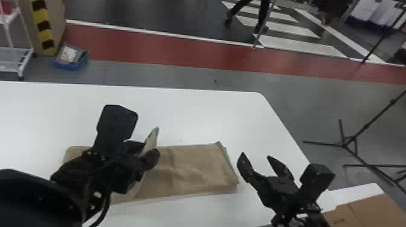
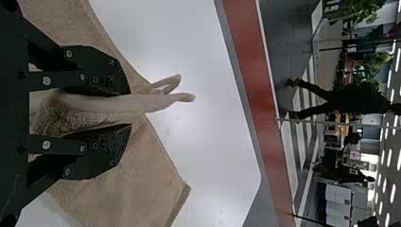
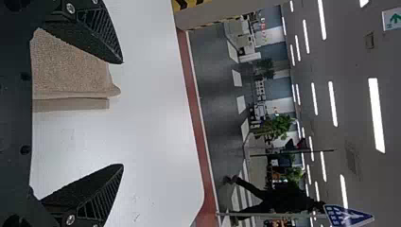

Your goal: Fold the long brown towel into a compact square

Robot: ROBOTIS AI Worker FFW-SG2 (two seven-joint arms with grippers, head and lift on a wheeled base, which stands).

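Brown towel (image 1: pixel 193 170) lies before us as a long, layered strip, its long axis running left to right across the white table (image 1: pixel 196 105). At its left, our arm covers much of the cloth; past that arm we see a far-side corner lying flat. Our left gripper (image 1: pixel 149 151) is over the strip, left of its middle, opening around a bunched pinch of towel. A pale flap of that pinch stands up past the fingertips in the head view, and in the left wrist view we see the gathered cloth between both fingers.

Rightward from that pinch, the strip runs flat to its right end, where the layered edges sit slightly out of line. Just beyond that end, on our right, is the right gripper (image 1: pixel 256 156), its fingers spread wide with nothing between them. It is apart from the cloth and clearly the nearer of our two to the right end.

So we judge the coming move turns on that long axis: the left gripper has cloth between its opening fingers, and the free length lies to its right. Carrying the pinch rightward along the strip would shorten it toward a square. If we pull low, the layers beneath may drag along or skew.
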